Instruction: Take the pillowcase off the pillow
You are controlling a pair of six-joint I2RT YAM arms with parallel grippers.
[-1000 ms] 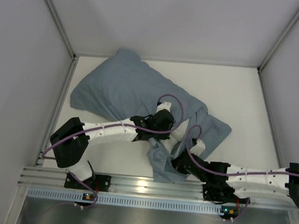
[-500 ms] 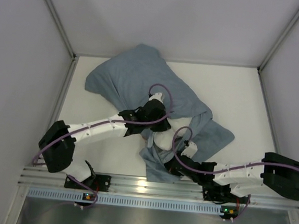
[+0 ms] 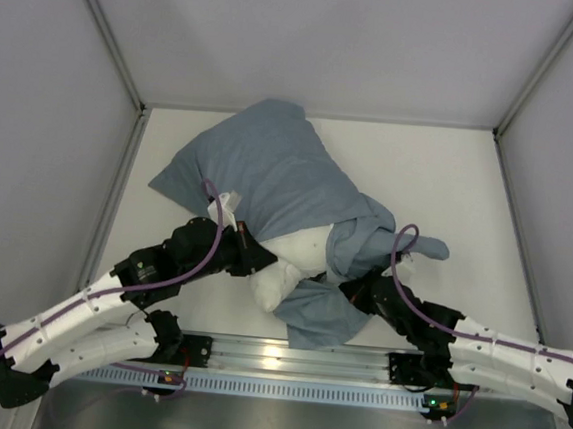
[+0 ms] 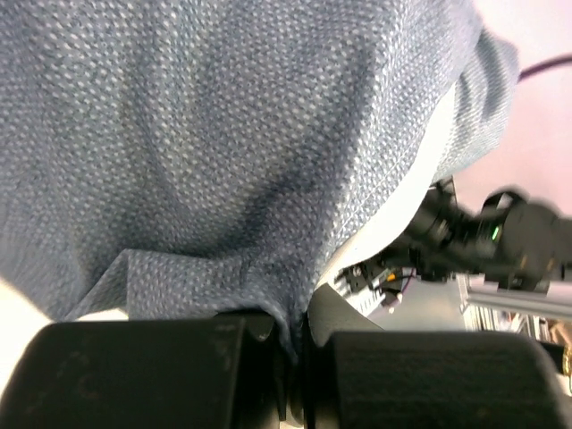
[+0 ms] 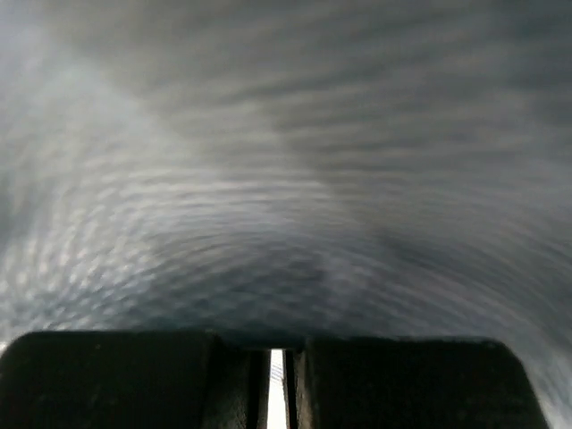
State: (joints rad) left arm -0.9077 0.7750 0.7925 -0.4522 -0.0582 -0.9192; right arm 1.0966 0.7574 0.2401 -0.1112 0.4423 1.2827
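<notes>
Left arm drew back leftward; left hand pinched shut on a pillowcase fold. Pillow end now bared, near front of table. Right hand closed against cloth, grip unclear. Stripping looks partway.

overhead view, both wrist cameras against pillowcase

A robot lab test cell. Plain grey panel walls box a flat white tabletop. A silver aluminium rail runs at 6 o'clock.
</notes>
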